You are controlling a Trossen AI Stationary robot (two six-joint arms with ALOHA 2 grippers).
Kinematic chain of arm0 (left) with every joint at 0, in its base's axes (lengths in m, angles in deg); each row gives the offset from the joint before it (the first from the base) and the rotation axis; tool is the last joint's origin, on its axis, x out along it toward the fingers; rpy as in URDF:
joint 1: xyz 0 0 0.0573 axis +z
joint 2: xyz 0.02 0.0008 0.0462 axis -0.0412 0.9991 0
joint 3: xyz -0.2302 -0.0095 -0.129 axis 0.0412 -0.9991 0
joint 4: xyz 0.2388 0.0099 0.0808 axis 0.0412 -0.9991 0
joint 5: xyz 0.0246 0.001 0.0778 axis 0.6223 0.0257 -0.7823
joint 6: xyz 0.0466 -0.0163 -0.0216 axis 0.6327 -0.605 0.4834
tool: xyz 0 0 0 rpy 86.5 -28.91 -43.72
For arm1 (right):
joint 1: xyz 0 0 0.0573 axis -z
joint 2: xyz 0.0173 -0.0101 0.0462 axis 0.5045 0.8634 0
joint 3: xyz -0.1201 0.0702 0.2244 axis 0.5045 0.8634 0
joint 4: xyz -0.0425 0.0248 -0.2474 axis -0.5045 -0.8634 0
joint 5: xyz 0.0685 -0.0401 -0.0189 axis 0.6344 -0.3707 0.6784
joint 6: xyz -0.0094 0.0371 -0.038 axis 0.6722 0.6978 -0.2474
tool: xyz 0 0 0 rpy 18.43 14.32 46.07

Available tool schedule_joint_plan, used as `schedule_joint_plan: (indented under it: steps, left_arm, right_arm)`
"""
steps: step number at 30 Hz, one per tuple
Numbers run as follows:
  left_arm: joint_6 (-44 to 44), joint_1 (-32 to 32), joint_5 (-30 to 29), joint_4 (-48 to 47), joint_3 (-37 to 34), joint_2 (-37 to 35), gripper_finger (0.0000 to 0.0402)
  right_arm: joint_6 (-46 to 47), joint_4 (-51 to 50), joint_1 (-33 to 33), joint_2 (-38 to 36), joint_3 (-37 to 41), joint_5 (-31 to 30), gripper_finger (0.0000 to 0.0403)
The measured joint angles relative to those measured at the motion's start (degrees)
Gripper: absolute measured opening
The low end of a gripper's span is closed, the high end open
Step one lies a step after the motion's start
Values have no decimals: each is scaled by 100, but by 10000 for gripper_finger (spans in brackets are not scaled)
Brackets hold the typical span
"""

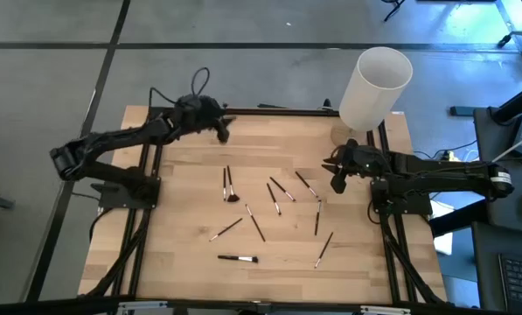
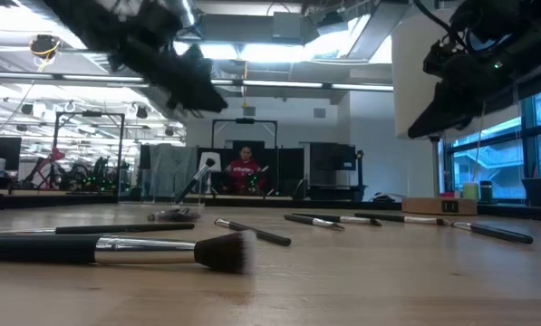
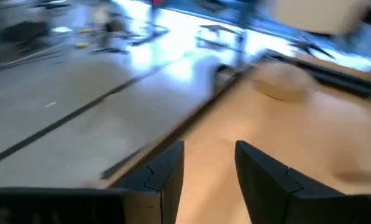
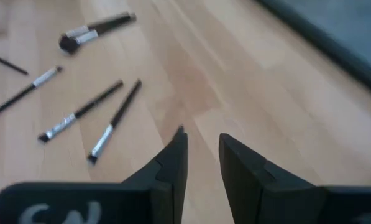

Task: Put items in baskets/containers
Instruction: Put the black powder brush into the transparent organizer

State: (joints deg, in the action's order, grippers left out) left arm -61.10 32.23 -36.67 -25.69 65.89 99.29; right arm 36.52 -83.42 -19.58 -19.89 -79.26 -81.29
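Observation:
Several thin makeup brushes (image 1: 254,223) lie flat and scattered over the middle of the wooden table. One thick dark-bristled brush (image 2: 116,249) lies closest in the low view, and more brushes (image 4: 79,113) show in the right wrist view. A clear cup shows faintly in the low view. My left gripper (image 1: 222,131) hangs open over the table's far left part. My right gripper (image 1: 337,175) hovers open, with a narrow gap, over the table's right side (image 4: 202,152), just right of the brushes. Neither gripper touches anything.
A tall white cylinder (image 1: 374,86) stands at the table's far right corner, just beyond my right arm. A black frame (image 1: 142,210) runs along the table's sides. Bare wood lies along the near edge (image 1: 269,280). A person (image 2: 245,167) sits in the room beyond.

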Motion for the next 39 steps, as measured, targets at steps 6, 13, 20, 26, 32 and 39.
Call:
schedule_joint_plan:
  steps: [6,13,20,26,32,39]
  left_arm:
    - [1122,-1560,-11,-1972,58,-315,127]
    - [-277,-3581,-403,-1947,61,-133,125]
    - [-849,-5330,-756,-531,103,861,116]
    - [-1537,-5960,-841,-514,753,2160,122]
    - [-1662,-6403,-907,-1188,1673,3170,125]
    - [-2319,-6465,-1088,-2779,2450,3707,126]
  right_arm:
    - [-594,843,1,-2,0,55,92]
    - [-666,1210,7,-2,0,149,92]
    - [-496,1524,38,0,0,192,92]
    - [-389,1624,63,0,0,22,92]
    - [-385,1756,212,-2,0,20,92]
    - [-495,1844,508,-1,-4,46,92]
